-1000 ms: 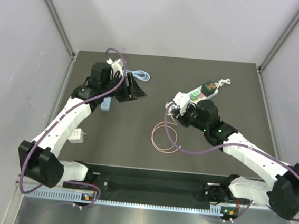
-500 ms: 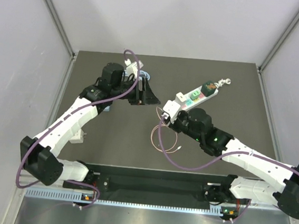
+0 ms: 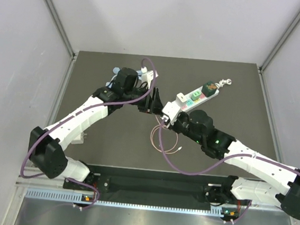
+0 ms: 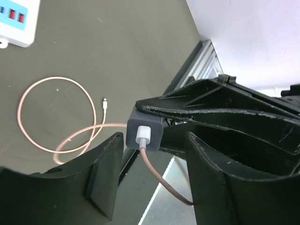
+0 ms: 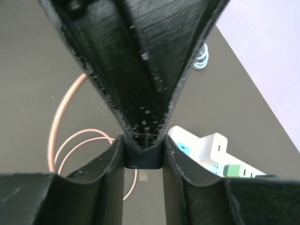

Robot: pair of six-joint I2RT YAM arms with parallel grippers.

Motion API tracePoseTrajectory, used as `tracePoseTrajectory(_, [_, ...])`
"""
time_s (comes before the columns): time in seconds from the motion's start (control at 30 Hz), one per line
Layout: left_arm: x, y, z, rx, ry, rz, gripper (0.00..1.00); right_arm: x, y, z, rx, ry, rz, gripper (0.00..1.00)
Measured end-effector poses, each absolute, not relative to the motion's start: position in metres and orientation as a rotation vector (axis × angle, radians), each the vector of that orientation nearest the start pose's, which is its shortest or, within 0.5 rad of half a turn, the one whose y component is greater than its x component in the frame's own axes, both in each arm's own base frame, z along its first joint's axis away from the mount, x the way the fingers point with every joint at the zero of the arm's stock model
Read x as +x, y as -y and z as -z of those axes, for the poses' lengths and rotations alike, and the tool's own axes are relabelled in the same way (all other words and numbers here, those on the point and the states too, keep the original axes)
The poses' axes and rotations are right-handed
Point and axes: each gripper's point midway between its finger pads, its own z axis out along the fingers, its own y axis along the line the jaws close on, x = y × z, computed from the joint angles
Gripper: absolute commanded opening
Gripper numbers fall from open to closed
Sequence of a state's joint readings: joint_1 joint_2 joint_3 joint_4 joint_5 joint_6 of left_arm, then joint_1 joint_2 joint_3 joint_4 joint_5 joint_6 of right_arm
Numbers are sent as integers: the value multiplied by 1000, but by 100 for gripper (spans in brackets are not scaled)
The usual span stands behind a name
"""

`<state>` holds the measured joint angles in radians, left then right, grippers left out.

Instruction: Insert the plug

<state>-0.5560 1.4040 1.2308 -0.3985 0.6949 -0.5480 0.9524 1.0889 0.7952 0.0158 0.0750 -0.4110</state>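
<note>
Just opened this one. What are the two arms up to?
The right claw is shut on a dark grey charger that has a pink cable plugged into it. It holds the charger close to one end of the white power strip. The left claw is open, with its fingers on either side of the charger but not closed on it. The charger is not yet in the power strip.

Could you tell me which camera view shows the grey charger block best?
The left wrist view: the grey charger block faces it, white cable connector plugged in. The right wrist view shows only its edge pinched in the right hand; the top view barely shows it.
</note>
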Motion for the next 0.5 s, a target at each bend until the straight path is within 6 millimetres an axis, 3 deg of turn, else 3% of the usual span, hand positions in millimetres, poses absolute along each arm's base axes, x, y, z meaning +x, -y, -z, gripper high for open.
tracePoseTrajectory(0.23, [242,308,-255,517,-2264,1369,58,242,-288,-241,-1117,-1441,-308,0])
tracePoseTrajectory(0.37, [240,310,-252,537,-2268,1387,51,240,-289,-242,-1126,-1433,-318,0])
tracePoseTrajectory(0.5, [239,312,-247,546,-2284,1403,52,239,-291,-241,-1133,-1430,-326,0])
